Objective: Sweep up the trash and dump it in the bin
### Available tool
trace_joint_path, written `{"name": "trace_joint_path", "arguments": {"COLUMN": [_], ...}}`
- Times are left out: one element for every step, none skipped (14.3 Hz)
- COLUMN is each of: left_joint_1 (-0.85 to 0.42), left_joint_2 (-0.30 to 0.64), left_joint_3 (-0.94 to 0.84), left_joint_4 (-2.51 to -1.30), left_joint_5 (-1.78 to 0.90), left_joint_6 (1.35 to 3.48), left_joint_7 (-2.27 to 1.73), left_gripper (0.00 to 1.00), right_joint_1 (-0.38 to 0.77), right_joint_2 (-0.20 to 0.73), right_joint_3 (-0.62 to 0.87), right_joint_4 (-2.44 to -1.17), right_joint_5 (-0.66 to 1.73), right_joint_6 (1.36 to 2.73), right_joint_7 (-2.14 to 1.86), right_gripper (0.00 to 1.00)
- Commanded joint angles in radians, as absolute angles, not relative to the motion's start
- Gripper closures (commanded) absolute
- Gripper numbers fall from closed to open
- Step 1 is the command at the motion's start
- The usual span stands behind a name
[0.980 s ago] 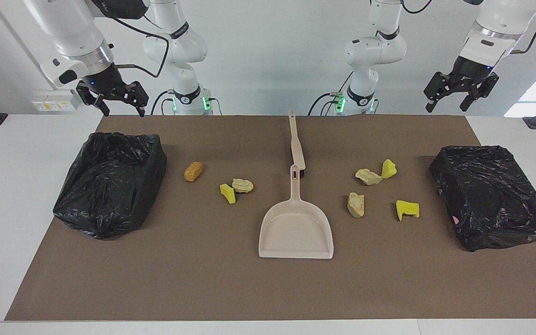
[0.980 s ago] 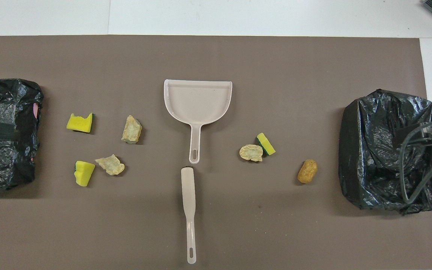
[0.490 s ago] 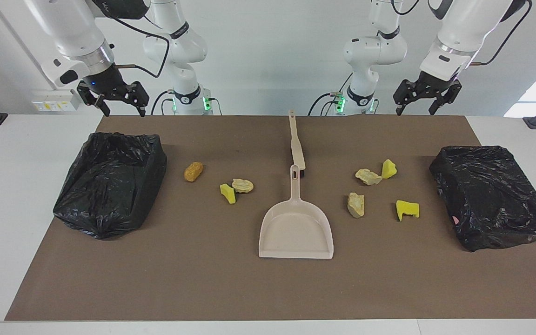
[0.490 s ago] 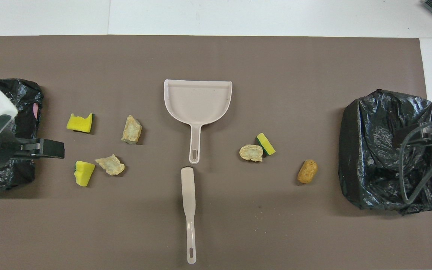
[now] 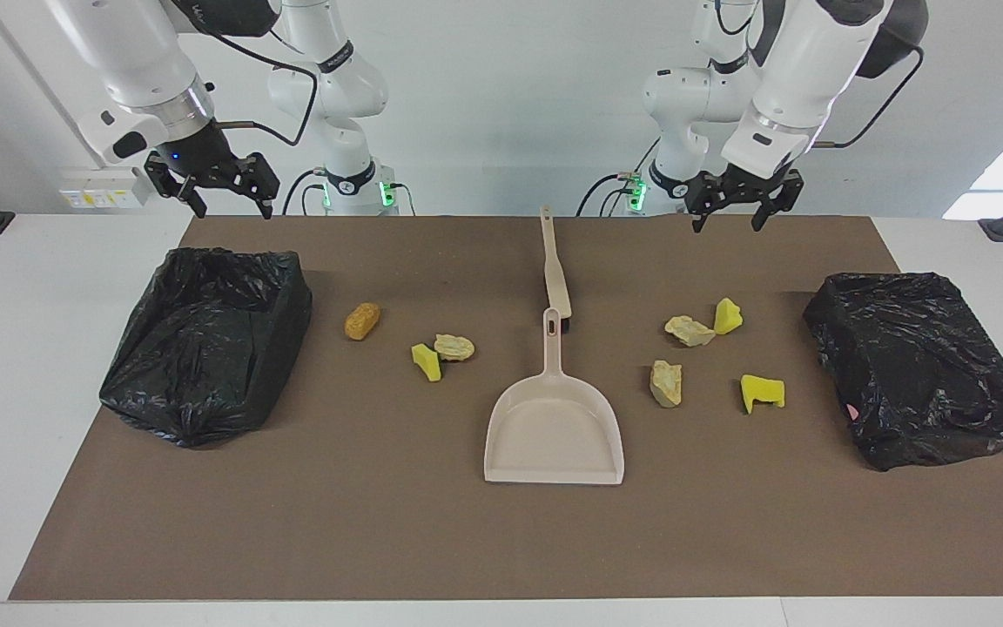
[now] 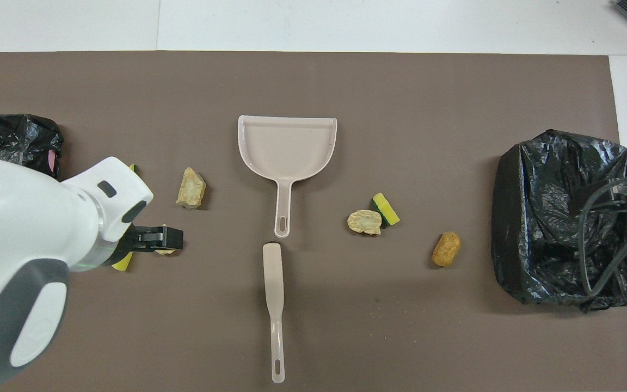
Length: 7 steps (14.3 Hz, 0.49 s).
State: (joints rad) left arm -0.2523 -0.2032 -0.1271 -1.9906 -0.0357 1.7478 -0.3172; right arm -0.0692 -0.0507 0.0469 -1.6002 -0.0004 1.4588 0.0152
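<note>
Your left gripper (image 5: pixel 737 213) hangs with jaws open and empty, over the trash near the left bin. Your right gripper (image 5: pixel 214 187) waits, jaws open, above the bin (image 5: pixel 205 348) at its end. The trash (image 5: pixel 666 383) lies scattered on the mat on both flanks of the dustpan (image 5: pixel 554 427), between the two bins.
</note>
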Motion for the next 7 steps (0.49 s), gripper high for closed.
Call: {"name": "trace_joint_path", "arguments": {"left_joint_1": [-0.359,-0.389,-0.422,-0.47,-0.512,-0.546,-0.573], "left_joint_2": [-0.291,-0.293,-0.293,-0.296,-0.293,-0.291,-0.293], "left_joint_3": [-0.109,-0.11,-0.11,-0.11,-0.11,-0.11,-0.11], "left_joint_4": [-2.118,-2.141,-2.164,-2.186,-2.201,-2.227,-2.255], "left_joint_5": [-0.037,-0.037,-0.037,-0.037,-0.037,-0.037,-0.037], "left_joint_6": [1.804,1.824,1.85,1.855,1.864,1.893,1.934], "left_joint_7": [-0.406,-0.435,-0.484,-0.536,-0.572,-0.6,-0.635], "left_gripper": [0.0,0.0,0.0,0.0,0.0,0.0,0.0], "right_joint_1": [-0.072,-0.072,-0.072,-0.072,-0.071,-0.071,-0.071], "right_joint_2": [-0.058,-0.058,-0.058,-0.058,-0.058,-0.057,-0.057], "right_joint_3": [0.051,0.051,0.051,0.051,0.051,0.052,0.051], "right_joint_4": [-1.611,-1.611,-1.611,-1.611,-1.611,-1.611,-1.611], "right_joint_5": [0.014,0.014,0.014,0.014,0.014,0.014,0.014], "right_joint_6": [1.459,1.459,1.459,1.459,1.457,1.457,1.457], "right_joint_7": [0.029,0.031,0.029,0.029,0.029,0.028,0.028], "right_gripper": [0.0,0.0,0.0,0.0,0.0,0.0,0.0]}}
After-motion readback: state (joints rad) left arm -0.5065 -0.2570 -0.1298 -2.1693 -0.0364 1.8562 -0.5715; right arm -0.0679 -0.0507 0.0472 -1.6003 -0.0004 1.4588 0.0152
